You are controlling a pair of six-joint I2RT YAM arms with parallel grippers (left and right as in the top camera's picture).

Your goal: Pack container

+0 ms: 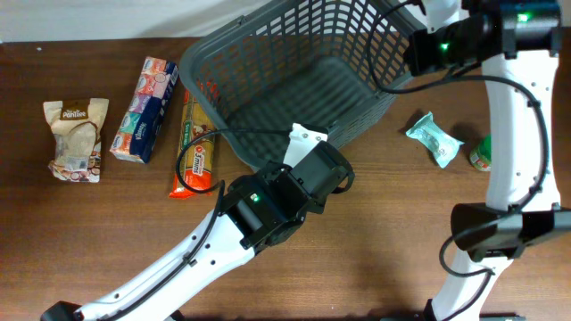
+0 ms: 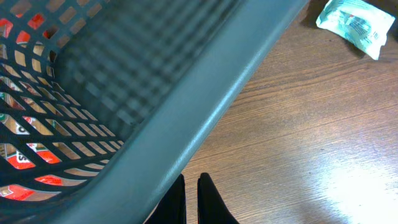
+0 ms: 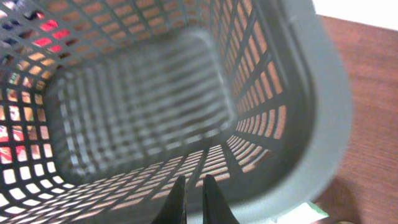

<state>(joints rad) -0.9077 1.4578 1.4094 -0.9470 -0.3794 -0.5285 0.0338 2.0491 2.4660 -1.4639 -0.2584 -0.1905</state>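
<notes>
The container (image 1: 294, 71), a big dark grey lattice basket, stands at the table's back middle with nothing inside that I can see. My left gripper (image 2: 189, 186) is shut and holds nothing; its tips sit just outside the basket's thick near rim (image 2: 211, 99), over bare wood. My right gripper (image 3: 191, 186) is also shut and holds nothing; it hangs over the basket's inside by the right-hand wall (image 3: 261, 93). In the overhead view the left wrist (image 1: 317, 169) lies at the near rim and the right wrist (image 1: 437, 45) at the far right corner.
Left of the basket lie an orange pasta pack (image 1: 194, 147), a blue and white box (image 1: 143, 111) and a beige snack bag (image 1: 76, 138). To its right lie a teal packet (image 1: 434, 138) and a green-topped jar (image 1: 482, 153), near the right arm's upright link.
</notes>
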